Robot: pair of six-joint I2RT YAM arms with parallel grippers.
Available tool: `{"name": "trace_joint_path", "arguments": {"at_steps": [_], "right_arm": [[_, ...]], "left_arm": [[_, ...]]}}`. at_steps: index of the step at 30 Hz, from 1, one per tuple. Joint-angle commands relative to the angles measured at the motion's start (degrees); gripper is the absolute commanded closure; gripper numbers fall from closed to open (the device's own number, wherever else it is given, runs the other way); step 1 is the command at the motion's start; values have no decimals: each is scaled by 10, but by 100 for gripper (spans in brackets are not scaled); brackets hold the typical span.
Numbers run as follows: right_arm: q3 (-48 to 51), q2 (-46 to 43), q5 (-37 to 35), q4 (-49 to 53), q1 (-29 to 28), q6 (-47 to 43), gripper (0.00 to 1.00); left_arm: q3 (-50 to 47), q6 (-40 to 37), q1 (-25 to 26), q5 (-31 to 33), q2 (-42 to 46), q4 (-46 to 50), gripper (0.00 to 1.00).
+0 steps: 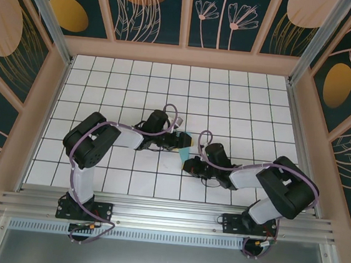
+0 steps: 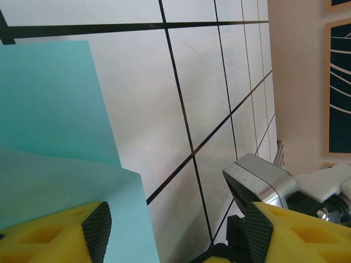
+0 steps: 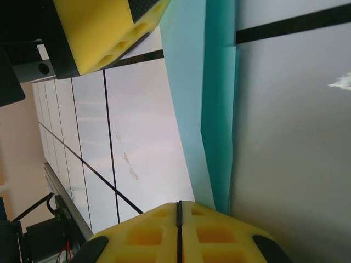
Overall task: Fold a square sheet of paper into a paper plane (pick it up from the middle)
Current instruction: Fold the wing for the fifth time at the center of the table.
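Observation:
The light cyan sheet of paper (image 1: 187,149) lies partly folded on the white grid table, between the two grippers. In the left wrist view the paper (image 2: 49,109) shows two overlapping layers at the left, with one layer running under my left finger pad (image 2: 96,233). My left gripper (image 2: 175,235) is open with part of the paper and bare table between its fingers. My right gripper (image 3: 178,233) is shut, pads together with nothing showing between them. The folded paper (image 3: 216,109) runs alongside it and slips behind its right finger. From above, the left gripper (image 1: 177,141) and right gripper (image 1: 189,164) sit close together.
The white tiled table (image 1: 241,107) is walled by wooden frames with patterned panels. A metal rail (image 1: 166,215) runs along the near edge. A silver part of the right arm (image 2: 263,178) is just beyond my left gripper's right finger. The left gripper's yellow finger (image 3: 104,33) hangs near the paper.

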State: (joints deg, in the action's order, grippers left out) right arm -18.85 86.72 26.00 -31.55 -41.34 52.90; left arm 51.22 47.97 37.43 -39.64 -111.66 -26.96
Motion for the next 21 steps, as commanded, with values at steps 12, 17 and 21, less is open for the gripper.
{"name": "trace_joint_path", "arguments": {"at_steps": [12,17,21], "right_arm": [[-6,27,-35,116,-3,2,92],[-21,-9,-47,124,-11,-2,91],[-47,-48,-59,139,-15,-15,91]], "left_arm": [[-10,-28,-1,49,-31,67,31],[-11,-29,0,52,-31,70,31],[-10,-29,-1,53,-32,72,31]]}}
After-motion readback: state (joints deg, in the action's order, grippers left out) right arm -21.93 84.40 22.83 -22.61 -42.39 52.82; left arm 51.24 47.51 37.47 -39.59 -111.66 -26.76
